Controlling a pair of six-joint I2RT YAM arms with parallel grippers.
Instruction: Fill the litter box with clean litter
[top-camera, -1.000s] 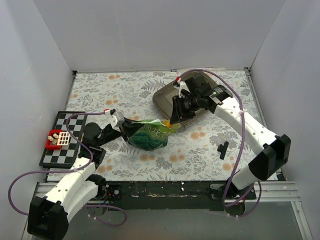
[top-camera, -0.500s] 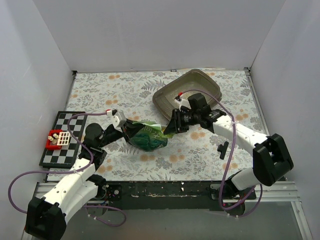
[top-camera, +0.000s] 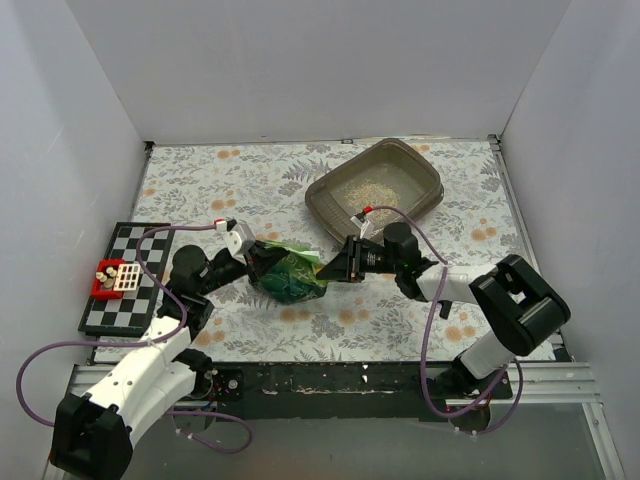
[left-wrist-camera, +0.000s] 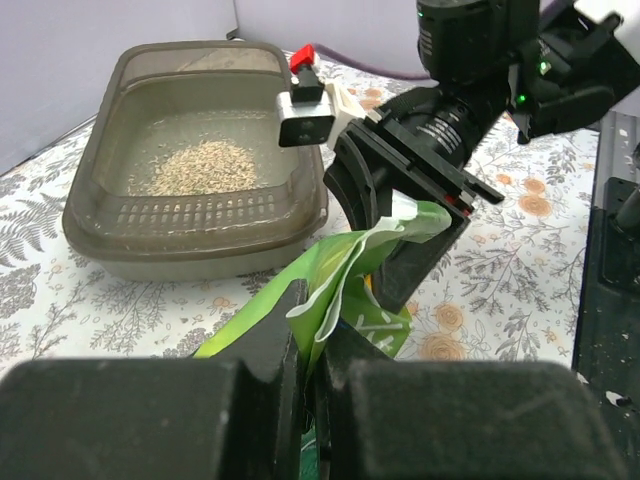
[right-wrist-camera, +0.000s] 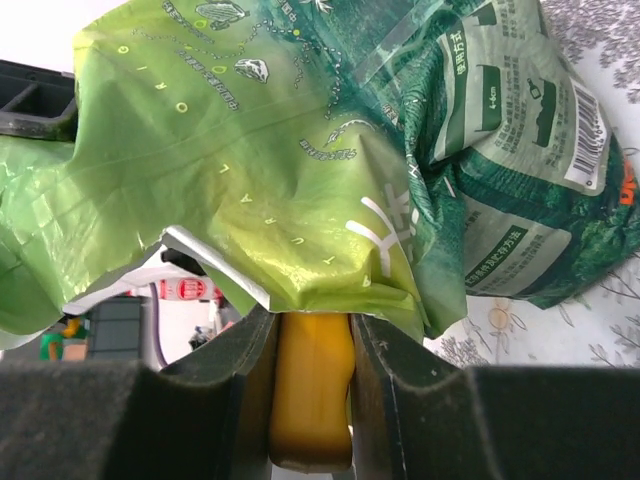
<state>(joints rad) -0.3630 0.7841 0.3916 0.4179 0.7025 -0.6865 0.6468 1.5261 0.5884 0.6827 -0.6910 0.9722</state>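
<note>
In the litter box (left-wrist-camera: 190, 245) only a little clean litter (left-wrist-camera: 205, 165) is seen, so more is needed, while the bag (right-wrist-camera: 300, 170) is pinched by the left gripper (left-wrist-camera: 308, 325) and the scoop (right-wrist-camera: 312, 400) by the right gripper (right-wrist-camera: 312, 335).

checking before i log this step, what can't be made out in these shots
1. Front end of the yellow scoop: right wrist view, buried inside the green bag; only its handle shows.
2. What remains in the bag: every view, its wall is opaque.
3. Small pieces on the checkerboard: top view, too small to identify.
</note>
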